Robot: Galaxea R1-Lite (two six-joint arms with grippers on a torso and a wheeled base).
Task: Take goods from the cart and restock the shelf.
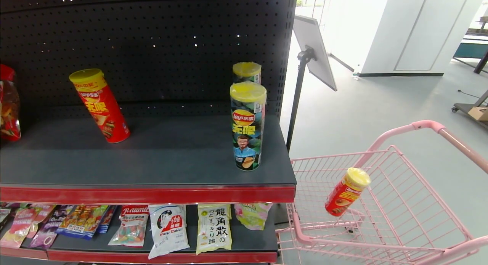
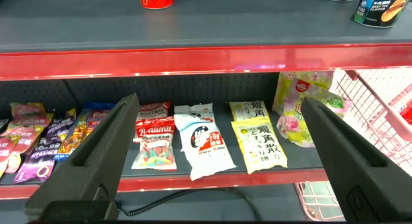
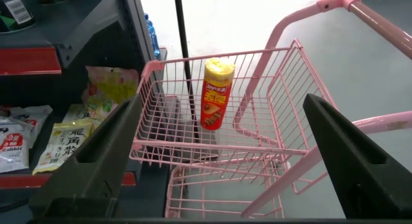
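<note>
A red chip can with a yellow lid [image 1: 347,191] [image 3: 217,94] leans inside the pink cart [image 1: 385,204] [image 3: 257,121]. On the dark upper shelf [image 1: 152,154] stand a tilted red can [image 1: 100,105], a dark can with a yellow lid [image 1: 247,131] near the front right, and another one [image 1: 247,72] behind it. My right gripper [image 3: 219,159] is open, facing the cart with the red can some way ahead between its fingers. My left gripper [image 2: 219,166] is open, low in front of the lower shelf's snack packets [image 2: 206,143].
Snack bags lie along the lower shelf [image 1: 167,227], and a red bag [image 1: 8,105] stands at the upper shelf's left end. A sign on a black stand [image 1: 305,66] stands behind the cart. Open grey floor lies to the right.
</note>
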